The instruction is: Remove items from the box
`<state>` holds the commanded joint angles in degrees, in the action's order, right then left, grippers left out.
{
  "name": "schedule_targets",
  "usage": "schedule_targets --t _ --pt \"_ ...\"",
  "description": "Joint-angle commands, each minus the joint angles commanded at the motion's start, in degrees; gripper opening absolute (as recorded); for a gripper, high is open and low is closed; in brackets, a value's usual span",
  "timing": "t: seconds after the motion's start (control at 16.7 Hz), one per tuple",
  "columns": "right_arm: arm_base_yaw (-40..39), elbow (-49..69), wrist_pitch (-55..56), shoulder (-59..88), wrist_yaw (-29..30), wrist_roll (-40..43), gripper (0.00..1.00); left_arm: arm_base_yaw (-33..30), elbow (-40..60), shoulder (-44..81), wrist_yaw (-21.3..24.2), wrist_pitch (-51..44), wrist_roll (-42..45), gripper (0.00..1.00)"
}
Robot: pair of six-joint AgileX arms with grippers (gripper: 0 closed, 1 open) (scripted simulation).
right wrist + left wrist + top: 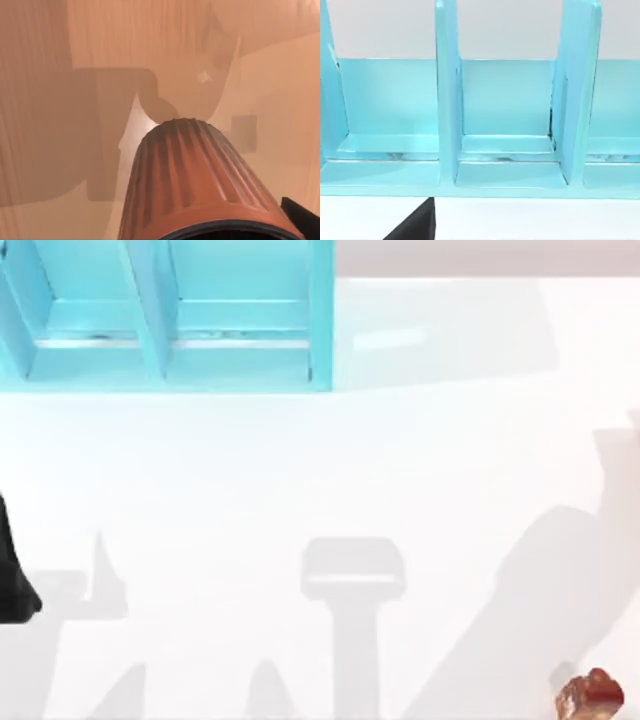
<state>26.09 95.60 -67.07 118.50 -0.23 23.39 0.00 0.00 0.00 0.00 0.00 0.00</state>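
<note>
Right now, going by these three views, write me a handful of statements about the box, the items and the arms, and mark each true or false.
1. The light blue compartmented box sits at the table's far left. True.
2. The glossy lumpy orange-red and brown piece lies inside a compartment. False: it rests on the white table at the near right corner.
3. The compartments seen from the left wrist view hold nothing. True.
4. The ribbed pinkish-brown tapered cup stands in the box. False: it is close under the right wrist camera.
5. The left arm reaches over the box. False: it sits at the left edge.
</note>
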Motion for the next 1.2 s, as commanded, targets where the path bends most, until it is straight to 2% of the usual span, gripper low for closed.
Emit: schedule_targets --t 0.54,0.96,1.2 --pt "0.20 19.51 -20.53 -1.03 -0.06 0.26 0.00 0.00 0.00 0.00 0.00 0.00 0.00 1.00" --pt "-0.69 19.49 -20.78 -1.02 0.10 -0.51 0.00 0.00 0.00 0.00 0.00 0.00 0.00 1.00" --pt "-8.89 12.46 -15.84 -3.55 1.29 -8.72 0.00 0.00 0.00 0.00 0.00 0.00 0.00 1.00"
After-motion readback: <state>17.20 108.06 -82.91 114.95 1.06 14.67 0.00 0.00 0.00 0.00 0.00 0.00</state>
